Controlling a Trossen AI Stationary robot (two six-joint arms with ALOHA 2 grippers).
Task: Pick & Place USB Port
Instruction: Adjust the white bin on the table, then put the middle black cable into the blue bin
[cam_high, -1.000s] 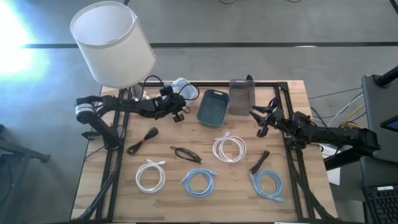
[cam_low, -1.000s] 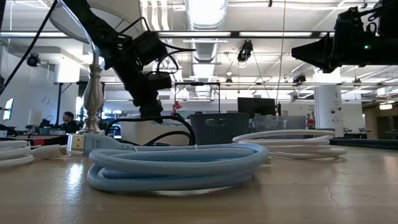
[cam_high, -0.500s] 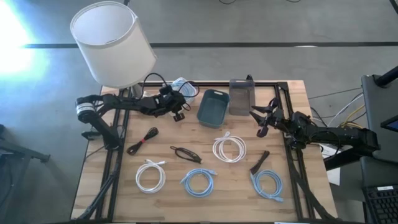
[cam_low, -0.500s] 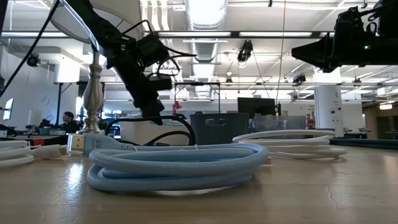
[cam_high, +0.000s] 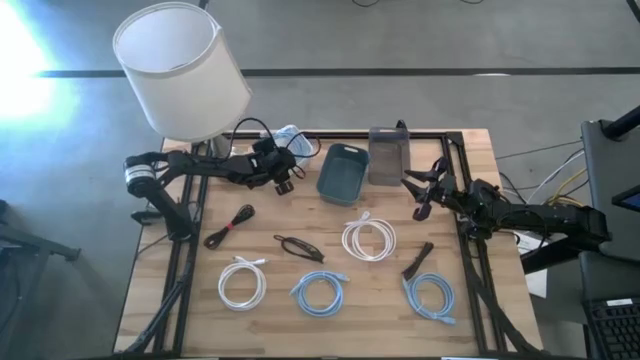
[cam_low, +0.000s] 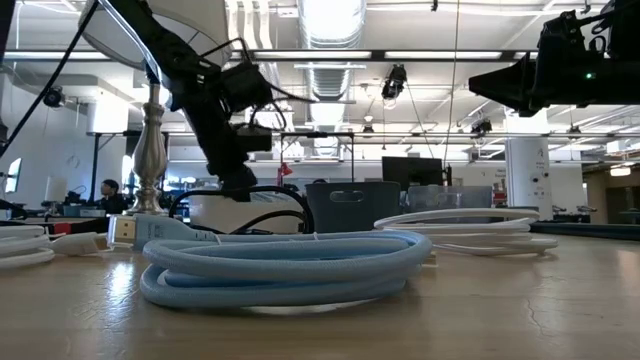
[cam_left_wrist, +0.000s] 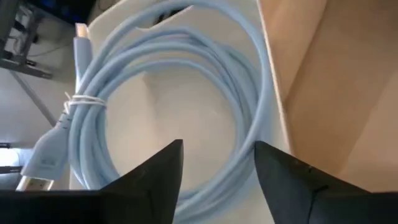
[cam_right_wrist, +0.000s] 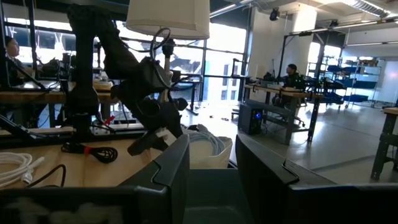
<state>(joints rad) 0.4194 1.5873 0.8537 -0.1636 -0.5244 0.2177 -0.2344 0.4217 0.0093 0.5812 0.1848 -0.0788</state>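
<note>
A coiled light-blue USB cable (cam_left_wrist: 249, 87) lies inside a white tub (cam_left_wrist: 168, 118) at the table's far left-centre (cam_high: 292, 138), next to the lamp. My left gripper (cam_left_wrist: 217, 168) hovers over it, open, with nothing between its fingers; in the high view it is just beside the tub (cam_high: 282, 168). My right gripper (cam_high: 424, 195) waits open above the table's right side, facing the dark blue bin (cam_right_wrist: 205, 186).
A dark blue bin (cam_high: 342, 172) and a clear grey bin (cam_high: 388, 155) stand at the far centre. Coiled white (cam_high: 368, 238) and light-blue (cam_high: 320, 293) cables and black cables (cam_high: 230, 225) lie across the near half. A white-shaded lamp (cam_high: 180, 70) rises at the far left.
My left gripper has drawn back a little toward the table's left edge, staying above the white tub.
</note>
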